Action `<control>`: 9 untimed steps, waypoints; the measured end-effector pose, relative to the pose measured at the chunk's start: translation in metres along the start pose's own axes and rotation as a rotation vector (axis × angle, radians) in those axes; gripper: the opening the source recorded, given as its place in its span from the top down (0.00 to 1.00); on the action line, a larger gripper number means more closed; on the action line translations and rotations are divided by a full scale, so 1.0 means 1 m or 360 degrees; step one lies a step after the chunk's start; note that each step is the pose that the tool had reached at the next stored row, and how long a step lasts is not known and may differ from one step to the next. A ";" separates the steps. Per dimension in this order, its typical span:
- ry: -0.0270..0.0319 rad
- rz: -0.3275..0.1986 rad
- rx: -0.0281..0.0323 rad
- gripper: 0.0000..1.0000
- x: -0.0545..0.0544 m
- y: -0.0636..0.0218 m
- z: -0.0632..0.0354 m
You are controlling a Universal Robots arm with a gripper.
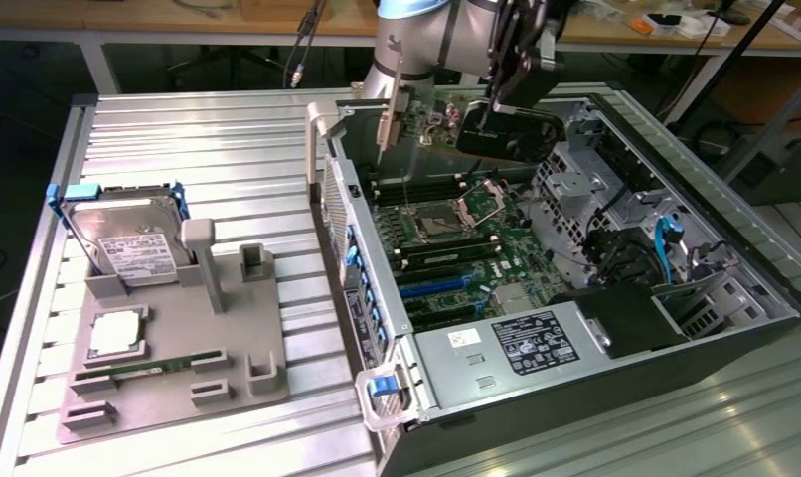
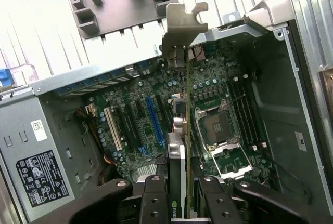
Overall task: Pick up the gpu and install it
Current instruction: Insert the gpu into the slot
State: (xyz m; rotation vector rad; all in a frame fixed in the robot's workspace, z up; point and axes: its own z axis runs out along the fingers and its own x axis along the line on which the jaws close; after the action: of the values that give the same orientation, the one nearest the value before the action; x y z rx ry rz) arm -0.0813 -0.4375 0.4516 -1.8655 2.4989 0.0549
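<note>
The gpu (image 2: 179, 122) hangs edge-on above the motherboard (image 2: 130, 115) of the open computer case (image 1: 719, 328), its silver bracket (image 2: 183, 24) toward the case's rear wall, clear of the blue slots (image 2: 152, 122). The gripper (image 2: 181, 195) pinches the card, jaws closed against both its faces. On the exterior view's left, a grey holder (image 1: 261, 343) carries the hard drive (image 1: 129, 243).

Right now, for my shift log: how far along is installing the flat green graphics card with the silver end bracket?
Done: the flat green gpu with silver bracket is lifted clear of the grey parts tray. In hand: the black gripper is shut on it, edge-down above the green motherboard inside the open computer case. Left: it sits in no slot yet.
</note>
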 end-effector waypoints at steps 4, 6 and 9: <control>0.00009 -0.0062 -0.00025 0.73 0.000 0.0000 0.0000; 0.00014 -0.0094 -0.00037 0.73 0.000 0.0000 0.0000; 0.00020 -0.0136 -0.00053 0.73 0.000 0.0000 0.0000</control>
State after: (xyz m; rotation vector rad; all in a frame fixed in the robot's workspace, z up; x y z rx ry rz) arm -0.0813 -0.4375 0.4516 -1.9715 2.4181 0.0563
